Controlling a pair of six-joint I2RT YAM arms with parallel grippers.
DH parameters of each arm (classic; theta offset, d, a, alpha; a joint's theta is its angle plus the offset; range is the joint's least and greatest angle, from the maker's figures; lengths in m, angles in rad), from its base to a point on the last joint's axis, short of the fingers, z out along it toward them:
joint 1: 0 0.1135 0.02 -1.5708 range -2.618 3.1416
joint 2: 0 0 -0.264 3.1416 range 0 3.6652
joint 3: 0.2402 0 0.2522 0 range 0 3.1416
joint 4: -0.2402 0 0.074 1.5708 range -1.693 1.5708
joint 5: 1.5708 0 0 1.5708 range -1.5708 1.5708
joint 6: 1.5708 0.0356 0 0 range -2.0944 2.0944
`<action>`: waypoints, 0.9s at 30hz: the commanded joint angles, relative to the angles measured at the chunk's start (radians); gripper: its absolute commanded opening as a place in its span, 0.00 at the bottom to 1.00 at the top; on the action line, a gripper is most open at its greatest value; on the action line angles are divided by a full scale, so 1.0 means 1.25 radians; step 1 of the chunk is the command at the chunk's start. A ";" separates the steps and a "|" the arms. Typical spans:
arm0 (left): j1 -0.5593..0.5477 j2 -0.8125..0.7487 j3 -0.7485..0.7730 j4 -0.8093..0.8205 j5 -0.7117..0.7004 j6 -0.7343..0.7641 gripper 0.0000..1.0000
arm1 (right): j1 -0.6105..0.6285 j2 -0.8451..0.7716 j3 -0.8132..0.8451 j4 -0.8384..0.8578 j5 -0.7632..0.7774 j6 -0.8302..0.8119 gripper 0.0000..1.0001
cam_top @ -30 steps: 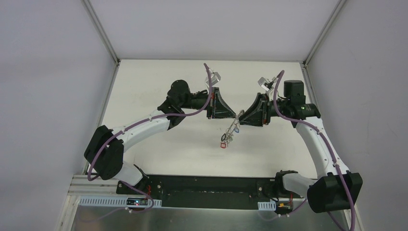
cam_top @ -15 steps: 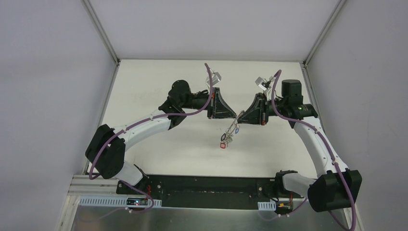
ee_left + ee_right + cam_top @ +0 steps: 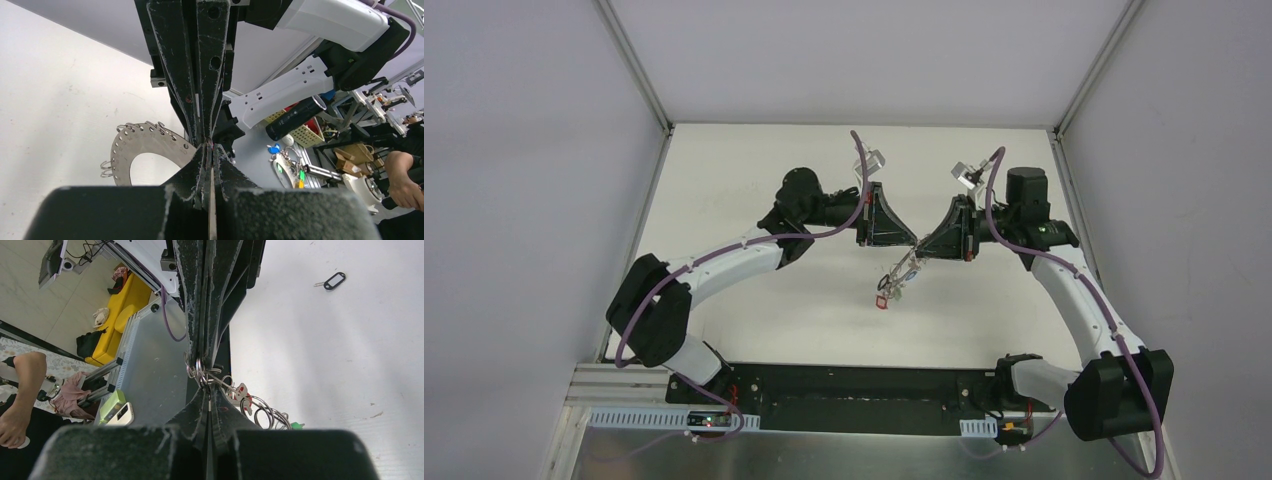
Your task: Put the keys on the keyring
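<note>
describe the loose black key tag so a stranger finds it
On the white table, look well away from the shut right gripper and the bunch of rings and tags at its fingertips. The small black oval plastic tag lies flat, alone.

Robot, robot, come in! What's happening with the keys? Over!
Left claw and right claw both shut, tip to tip, pinching the keyring. Keys dangling below it. Black tag loose on the table, away from the claws.
</note>
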 commanded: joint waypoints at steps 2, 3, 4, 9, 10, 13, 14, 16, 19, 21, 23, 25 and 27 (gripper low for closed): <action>-0.009 -0.007 -0.003 0.151 -0.021 -0.050 0.00 | 0.021 -0.003 -0.006 0.047 -0.011 0.019 0.00; -0.011 -0.007 -0.003 0.158 -0.023 -0.057 0.00 | 0.022 -0.001 -0.007 0.049 -0.011 0.019 0.00; -0.012 -0.006 -0.005 0.165 -0.027 -0.065 0.00 | 0.023 0.000 -0.007 0.051 -0.011 0.020 0.00; -0.023 0.007 -0.012 0.216 -0.045 -0.114 0.00 | 0.031 0.007 -0.002 0.068 -0.026 0.031 0.00; -0.026 0.010 -0.013 0.228 -0.048 -0.126 0.00 | 0.034 0.008 0.000 0.069 -0.031 0.031 0.00; -0.035 0.024 -0.007 0.263 -0.052 -0.153 0.00 | 0.046 0.014 0.012 0.068 -0.042 0.024 0.00; -0.094 0.028 -0.007 0.271 -0.053 -0.159 0.00 | 0.049 0.015 0.016 0.069 -0.044 0.017 0.00; -0.040 0.034 -0.006 0.282 -0.055 -0.169 0.00 | 0.058 0.020 0.028 0.059 -0.048 0.002 0.00; -0.041 0.038 -0.010 0.292 -0.056 -0.176 0.00 | 0.062 0.028 0.053 0.025 -0.058 -0.038 0.00; -0.041 0.038 -0.013 0.293 -0.055 -0.176 0.00 | 0.063 0.030 0.071 0.014 -0.062 -0.054 0.00; -0.041 0.041 -0.017 0.293 -0.054 -0.175 0.00 | 0.063 0.030 0.088 0.003 -0.063 -0.067 0.00; -0.041 0.042 -0.019 0.294 -0.055 -0.175 0.00 | 0.063 0.031 0.098 -0.003 -0.063 -0.073 0.00; -0.040 0.041 -0.021 0.296 -0.053 -0.172 0.00 | 0.064 0.031 0.105 -0.008 -0.060 -0.078 0.00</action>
